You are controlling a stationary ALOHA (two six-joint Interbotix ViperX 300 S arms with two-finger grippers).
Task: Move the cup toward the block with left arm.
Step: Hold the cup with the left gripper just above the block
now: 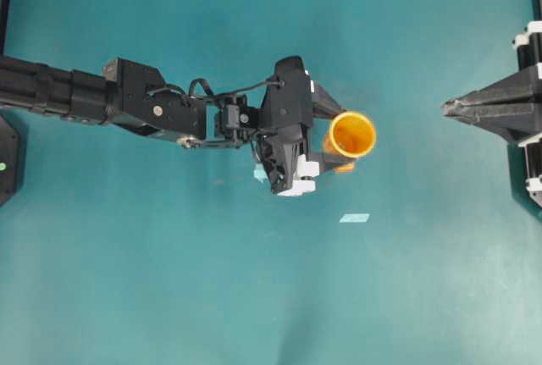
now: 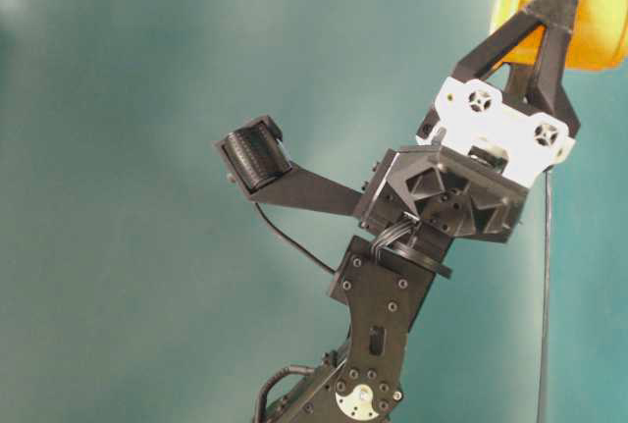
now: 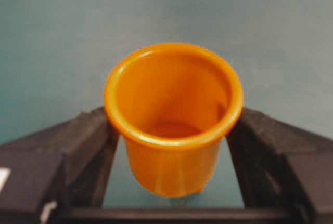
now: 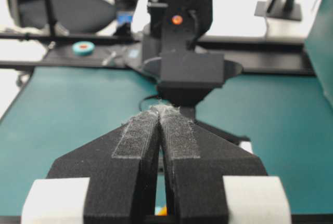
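Overhead view — our left gripper [image 1: 340,135] clamps the round, smooth orange cup [image 1: 352,134]; our right gripper [image 1: 449,107] sits pinched shut — matte black.

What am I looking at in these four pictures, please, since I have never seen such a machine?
Two robot arms work over a teal table. One picture looks down from overhead, one from table level, and one comes from a camera on each wrist. The left gripper holds an orange cup between its black fingers; the left wrist view shows this up close. The right gripper waits at the edge, shut and empty. A pale tape patch lies on the table. A bit of orange shows under the cup; I cannot tell what it is.
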